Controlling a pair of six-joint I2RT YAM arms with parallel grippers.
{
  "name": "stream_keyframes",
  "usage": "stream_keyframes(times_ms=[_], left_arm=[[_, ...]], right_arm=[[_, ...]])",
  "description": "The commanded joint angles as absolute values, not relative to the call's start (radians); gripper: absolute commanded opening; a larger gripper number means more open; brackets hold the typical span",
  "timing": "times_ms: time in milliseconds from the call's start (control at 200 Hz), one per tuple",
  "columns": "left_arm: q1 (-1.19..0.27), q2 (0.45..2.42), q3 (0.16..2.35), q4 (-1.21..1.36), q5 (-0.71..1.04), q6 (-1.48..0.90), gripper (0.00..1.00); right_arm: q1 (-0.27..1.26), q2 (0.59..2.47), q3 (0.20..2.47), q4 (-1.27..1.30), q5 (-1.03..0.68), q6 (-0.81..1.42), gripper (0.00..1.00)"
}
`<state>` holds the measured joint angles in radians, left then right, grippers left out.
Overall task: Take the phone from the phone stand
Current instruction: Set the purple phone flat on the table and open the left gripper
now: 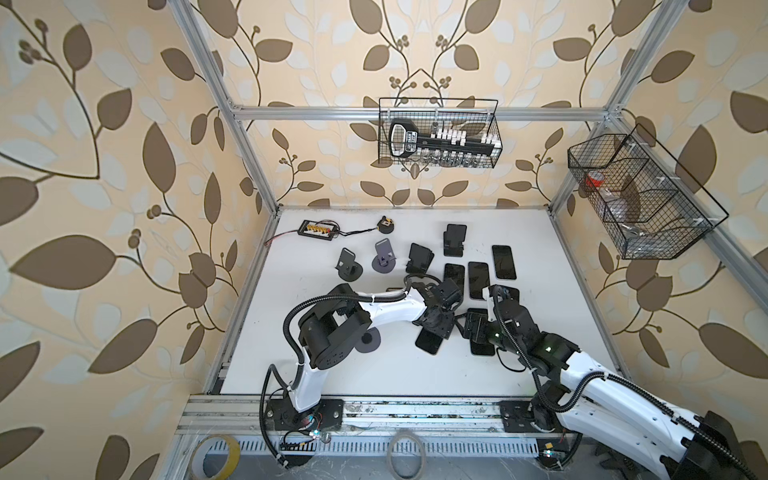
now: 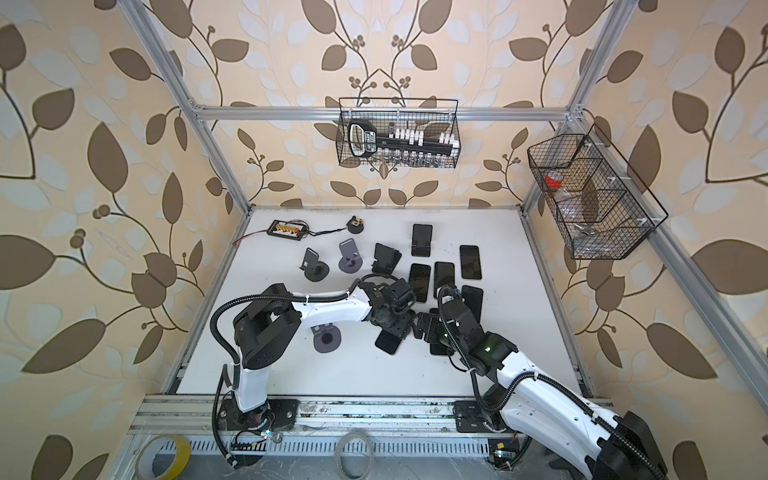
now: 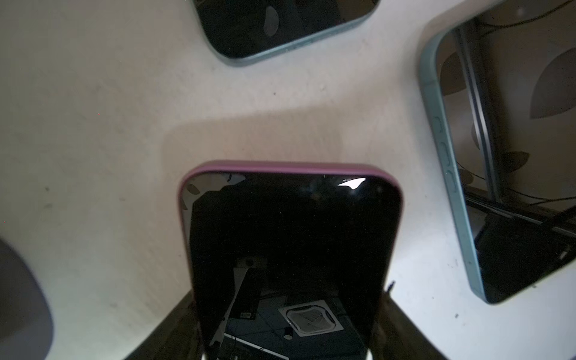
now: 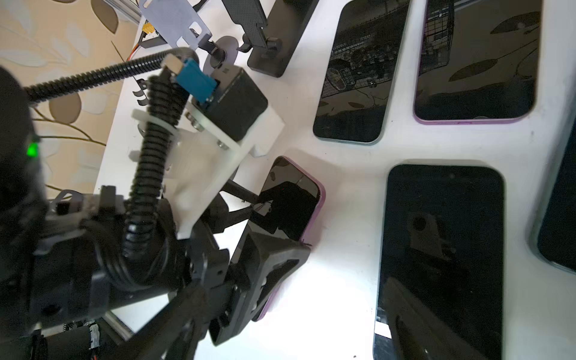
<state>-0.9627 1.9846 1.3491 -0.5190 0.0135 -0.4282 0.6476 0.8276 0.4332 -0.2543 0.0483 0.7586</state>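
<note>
While the left jaws clamp the pink-cased phone (image 3: 290, 233) across its width, its long axis runs straight ahead of them; right jaws gape empty alongside.

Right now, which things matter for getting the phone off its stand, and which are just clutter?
Job: purple-cased black phone, gripped by the left pincer; grey round-based plastic stand, empty beside it.
Clutter: other dark phones lying flat; black stands at the back; black wire baskets; yellow tape roll.
</note>
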Motion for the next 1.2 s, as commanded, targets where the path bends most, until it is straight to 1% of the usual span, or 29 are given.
stream_keyframes(times_ms=[0, 310, 470, 655, 740, 945, 1125, 1195], left_arm=[[-0.960, 2.052, 1.339, -0.622, -0.031, -0.416, 0.16], [-0.975, 2.079, 1.354, -0.658, -0.074, -0.409, 0.17], [-0.985, 2.102, 1.367, -0.668, -0.085, -0.403, 0.18], [-0.992, 2.120, 1.371, -0.672, -0.081, -0.400, 0.22], [-0.993, 2.118, 1.365, -0.666, -0.071, -0.403, 0.26], [-0.994, 2.109, 1.358, -0.655, -0.066, -0.406, 0.42], [-0.994, 2.096, 1.346, -0.636, -0.063, -0.415, 0.50], [-0.994, 2.091, 1.340, -0.628, -0.053, -0.419, 0.52]], right_arm=[[0.645, 0.810, 0.414, -0.251, 0.050, 0.756, 0.89], [0.646, 0.722, 0.385, -0.274, 0.090, 0.770, 0.89], [0.645, 0.710, 0.377, -0.279, 0.098, 0.772, 0.89], [0.645, 0.717, 0.383, -0.279, 0.096, 0.773, 0.90], [0.645, 0.717, 0.382, -0.279, 0.097, 0.772, 0.90], [0.645, 0.721, 0.381, -0.278, 0.097, 0.779, 0.90], [0.645, 0.720, 0.380, -0.279, 0.096, 0.781, 0.90], [0.644, 0.720, 0.382, -0.279, 0.094, 0.781, 0.90]])
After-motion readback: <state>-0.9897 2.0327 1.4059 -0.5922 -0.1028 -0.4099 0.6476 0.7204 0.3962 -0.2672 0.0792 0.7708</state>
